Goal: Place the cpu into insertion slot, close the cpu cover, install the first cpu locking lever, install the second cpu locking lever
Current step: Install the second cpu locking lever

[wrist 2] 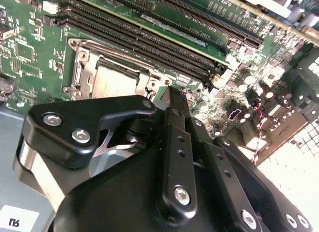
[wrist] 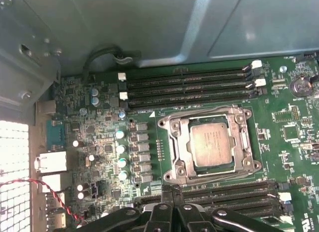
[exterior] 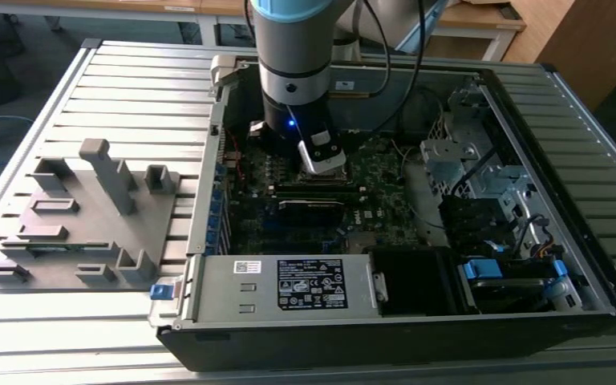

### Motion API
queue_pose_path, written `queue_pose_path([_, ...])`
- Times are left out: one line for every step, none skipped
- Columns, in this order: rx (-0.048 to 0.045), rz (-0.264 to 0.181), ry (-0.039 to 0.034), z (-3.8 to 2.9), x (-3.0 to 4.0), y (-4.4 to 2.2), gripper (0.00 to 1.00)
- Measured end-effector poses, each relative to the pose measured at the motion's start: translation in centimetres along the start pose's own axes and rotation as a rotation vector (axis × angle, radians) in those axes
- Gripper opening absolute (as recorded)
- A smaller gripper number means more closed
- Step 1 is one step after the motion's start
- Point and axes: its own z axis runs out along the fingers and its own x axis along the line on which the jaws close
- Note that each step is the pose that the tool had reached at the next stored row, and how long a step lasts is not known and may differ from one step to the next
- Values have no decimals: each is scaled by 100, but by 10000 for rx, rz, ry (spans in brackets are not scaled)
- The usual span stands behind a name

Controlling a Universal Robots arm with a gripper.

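Observation:
The cpu (wrist: 212, 145) (wrist 2: 112, 80), a dull silver square, lies flat in the insertion slot (wrist: 207, 178) on the green motherboard (wrist: 286, 142) (exterior: 378, 180). The cpu cover (wrist: 177, 142) (wrist 2: 79, 62), a silvery frame, lies down around the chip. Thin metal levers run along the frame's edges; whether they are latched I cannot tell. My gripper (wrist: 172, 191) (wrist 2: 172, 92) hovers just beside the socket, by one of its corners, with its black fingers shut and nothing between them. In the exterior view the arm reaches down into the open case, with the gripper (exterior: 324, 164) low over the board.
Long black memory slots (wrist: 189, 85) (wrist: 224, 194) flank the socket on two sides. A row of capacitors (wrist: 121, 155) and a red-black wire (wrist: 45, 184) lie nearby. The case walls, power supply (exterior: 286, 285) and drive cage (exterior: 480, 176) box in the board. A grey fixture (exterior: 83, 216) stands outside.

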Motion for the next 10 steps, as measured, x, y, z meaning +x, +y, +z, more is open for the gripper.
queue_pose_path([47,0,-6,4,3,20,10])
queue_pose_path([87,0,-12,9,6,43,10])
queue_pose_path([125,1,-18,14,10,70,10])
queue_pose_path([159,2,-23,20,12,93,10])
queue_pose_path([192,3,-26,25,12,115,10])
queue_pose_path([220,2,-31,31,10,139,10])
queue_pose_path([248,3,-35,38,6,161,10])
queue_pose_path([276,3,-39,44,0,182,10])
queue_pose_path([300,5,-42,49,-7,201,10])
queue_pose_path([324,5,-45,55,-18,221,10])
